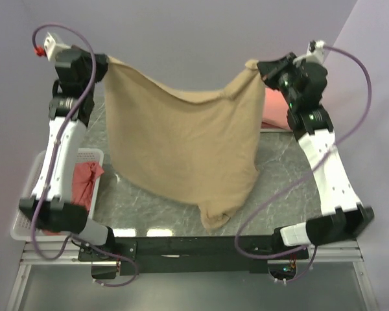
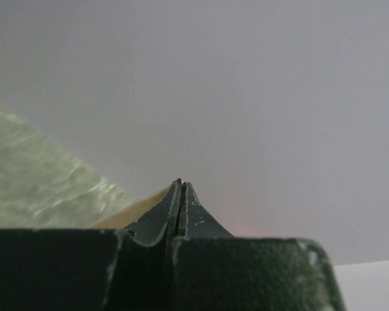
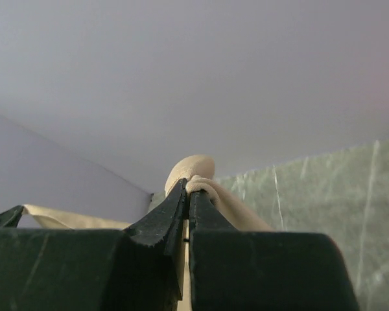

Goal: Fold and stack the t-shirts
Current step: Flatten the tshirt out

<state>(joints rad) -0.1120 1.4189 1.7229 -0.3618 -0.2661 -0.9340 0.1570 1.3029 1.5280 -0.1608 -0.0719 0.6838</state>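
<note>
I hold a tan t-shirt (image 1: pixel 181 149) up in the air between my two arms, above a grey-green marbled table (image 1: pixel 292 168). My left gripper (image 1: pixel 106 65) pinches the shirt's top left corner at the far left, and my right gripper (image 1: pixel 262 68) pinches the top right corner at the far right. The top edge of the cloth sags in a shallow curve between them. The shirt hangs as a broad sheet that narrows toward the bottom. Its lowest bunched end is close to the near edge of the table and seems to touch the surface, though I cannot be sure from above. In my left wrist view, the two dark fingers (image 2: pixel 168 217) are pressed together with almost no gap, and only a thin sliver of tan fabric shows beside them. In my right wrist view, the fingers (image 3: pixel 162 223) are likewise clamped tight, with a rounded fold of tan cloth bulging out just past their tips. A white perforated basket (image 1: pixel 94 154) sits at the left edge of the table, beside my left arm, and a red garment (image 1: pixel 85 181) lies in it. A pink cloth (image 1: pixel 274 105) lies at the far right of the table, partly hidden behind my right arm.
</note>
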